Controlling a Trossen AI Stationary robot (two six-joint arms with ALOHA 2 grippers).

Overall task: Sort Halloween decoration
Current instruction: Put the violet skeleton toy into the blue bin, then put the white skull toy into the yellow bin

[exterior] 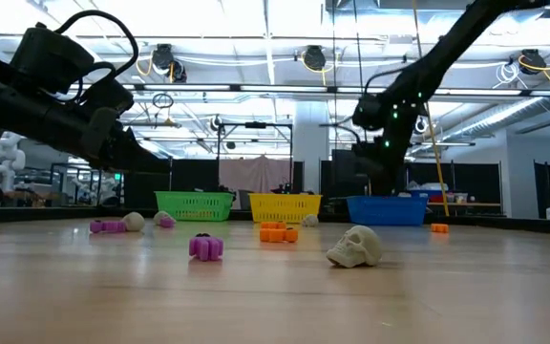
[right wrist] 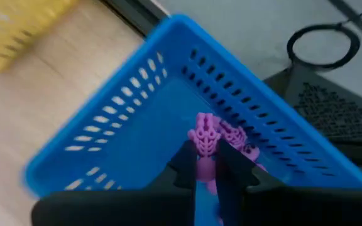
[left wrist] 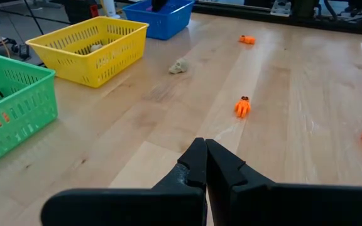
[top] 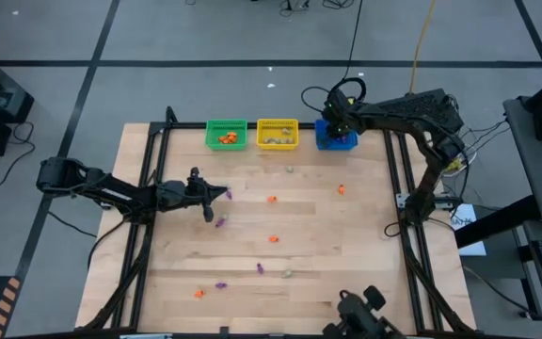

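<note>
Hovering over the blue basket at the table's far edge: right gripper, fingers clenched around a purple trinket above more purple pieces inside. Hanging above the left-centre of the table: left gripper, fingers pressed together, grasping nothing. Lying scattered across the wood: orange trinkets, a pale skull.
</note>
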